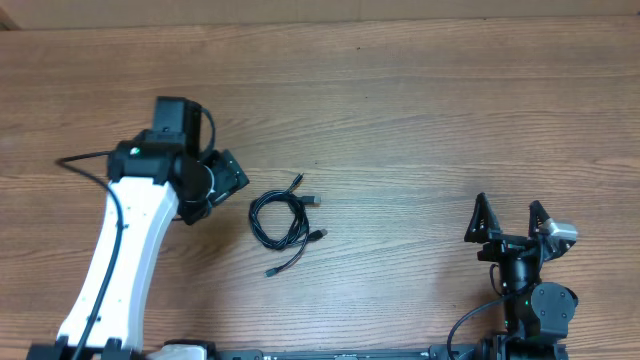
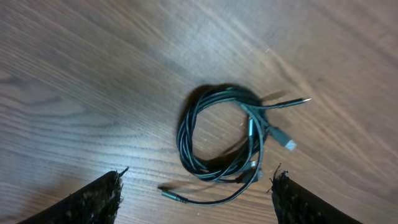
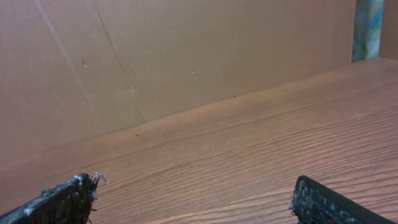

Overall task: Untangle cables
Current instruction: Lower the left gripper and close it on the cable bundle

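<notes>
The cables (image 2: 254, 134) lie in one small coiled bundle on the wooden table (image 1: 420, 120), just ahead of the left gripper (image 2: 198, 180), whose fingers stand apart with nothing between them. The right gripper (image 1: 510, 208), also spread wide and empty, sits well off to the other side. To my eye the danger is that the left jaws pinch several overlapping strands at once, so the whole coil drags or lifts as a lump, and a pull with nothing pinning the far side could cinch the loops tighter.
</notes>
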Controlling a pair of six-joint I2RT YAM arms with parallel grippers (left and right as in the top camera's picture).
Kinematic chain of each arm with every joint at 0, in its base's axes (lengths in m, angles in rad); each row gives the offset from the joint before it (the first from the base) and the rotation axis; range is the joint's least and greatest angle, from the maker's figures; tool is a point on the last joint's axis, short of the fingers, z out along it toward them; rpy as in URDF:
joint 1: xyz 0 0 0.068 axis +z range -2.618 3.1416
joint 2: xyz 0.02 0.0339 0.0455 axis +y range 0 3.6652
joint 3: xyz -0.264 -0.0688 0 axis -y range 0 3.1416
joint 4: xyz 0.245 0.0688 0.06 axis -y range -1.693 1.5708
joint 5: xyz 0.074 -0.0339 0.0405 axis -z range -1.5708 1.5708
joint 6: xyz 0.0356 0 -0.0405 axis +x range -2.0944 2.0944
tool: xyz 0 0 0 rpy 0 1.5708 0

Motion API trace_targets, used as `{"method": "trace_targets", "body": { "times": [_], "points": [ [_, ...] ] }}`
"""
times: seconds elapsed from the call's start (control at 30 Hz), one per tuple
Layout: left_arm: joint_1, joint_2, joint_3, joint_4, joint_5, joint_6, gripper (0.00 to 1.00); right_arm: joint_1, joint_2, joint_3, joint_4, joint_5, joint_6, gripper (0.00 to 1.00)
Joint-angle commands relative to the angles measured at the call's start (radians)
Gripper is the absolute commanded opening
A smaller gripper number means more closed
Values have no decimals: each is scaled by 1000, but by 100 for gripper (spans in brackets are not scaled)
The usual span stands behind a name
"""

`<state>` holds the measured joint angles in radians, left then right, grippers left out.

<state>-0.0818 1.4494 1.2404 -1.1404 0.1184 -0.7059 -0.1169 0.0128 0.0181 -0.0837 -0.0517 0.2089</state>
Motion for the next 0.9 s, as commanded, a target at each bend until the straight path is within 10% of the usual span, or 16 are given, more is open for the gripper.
{"method": "trace_targets", "body": {
  "times": [0.0, 0.87],
  "points": [
    [-39, 63, 18, -9, -18, -43, 78, 5, -9, -10, 3, 6, -1, 100],
    [-149, 447, 8, 49, -14, -133, 62, 5, -9, -10, 3, 6, -1, 100]
  ]
}}
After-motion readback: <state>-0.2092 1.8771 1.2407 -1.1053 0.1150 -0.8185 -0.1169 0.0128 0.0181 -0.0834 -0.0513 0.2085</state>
